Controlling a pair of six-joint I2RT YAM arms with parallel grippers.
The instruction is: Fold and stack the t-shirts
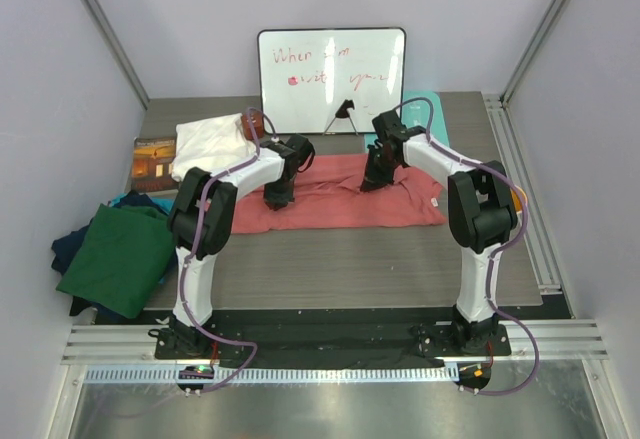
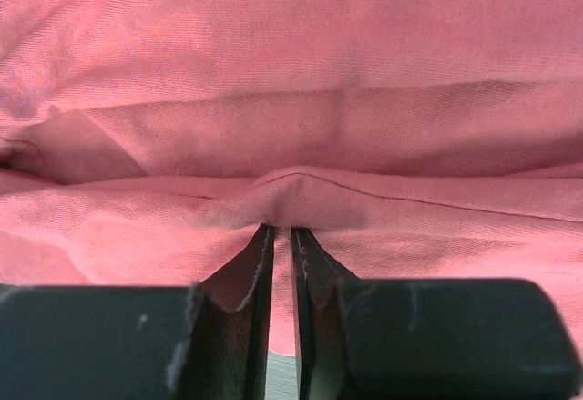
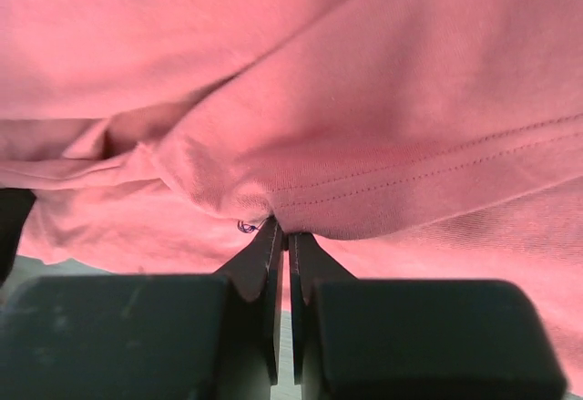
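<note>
The salmon-pink t-shirt (image 1: 340, 207) lies spread crosswise in the middle of the bench (image 1: 400, 259), its long side running left to right, and both my hands are down on it. My left hand (image 1: 277, 197) stands on the shirt's left part. In its wrist view the two fingers are drawn almost together, with a raised ridge of pink cloth pinched at their tips. My right hand (image 1: 372, 181) is midway between the shirt's near and far edges, right of centre. Its fingers are likewise nearly together, nipping a fold of the same shirt just below a double-stitched hem (image 3: 437, 168).

For writing, the whiteboard (image 1: 332, 79) propped at the back of the bench carries red handwriting. I read the first word as "When"; the rest I cannot make out. A small white label (image 1: 436, 202) shows near the shirt's right end, too small to read.

The pink shirt is matte, soft-looking cotton with shallow creases running across it, and the cloth bunches into low folds where each hand has hold of it. From above it reads as a long, uneven band with a rumpled right end. At the bench's left edge a dark green t-shirt (image 1: 120, 254) lies on top of the navy t-shirts (image 1: 68, 249), well apart from both hands.
</note>
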